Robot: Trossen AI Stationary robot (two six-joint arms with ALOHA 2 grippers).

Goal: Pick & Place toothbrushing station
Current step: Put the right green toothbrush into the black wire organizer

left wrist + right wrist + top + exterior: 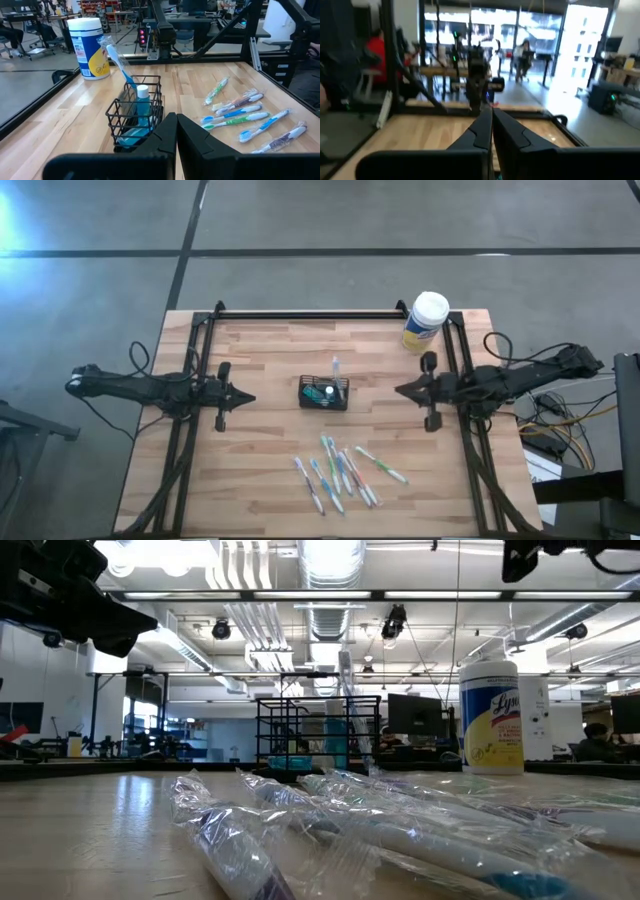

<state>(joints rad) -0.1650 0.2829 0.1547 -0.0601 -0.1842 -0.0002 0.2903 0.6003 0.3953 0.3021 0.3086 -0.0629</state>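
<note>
While both tools (243, 397) (402, 390) sit clenched (empty), toothbrushing station (324, 393) between, wrapped toothbrushes (345, 471) near, canister (426, 321) behind.

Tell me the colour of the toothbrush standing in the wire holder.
Blue, in a clear wrapper; the toothbrush stands tilted in the black wire holder. Left wrist view shows it best.

Bare bench (260, 440) lies on both sides of the toothbrushing station (324, 393), between it and each closed pincer, left (250, 397) and right (398, 389); wrapped toothbrushes (345, 470) clutter the near middle strip; the wipes canister (426, 321) blocks the far right corner; the far left stands open.
</note>
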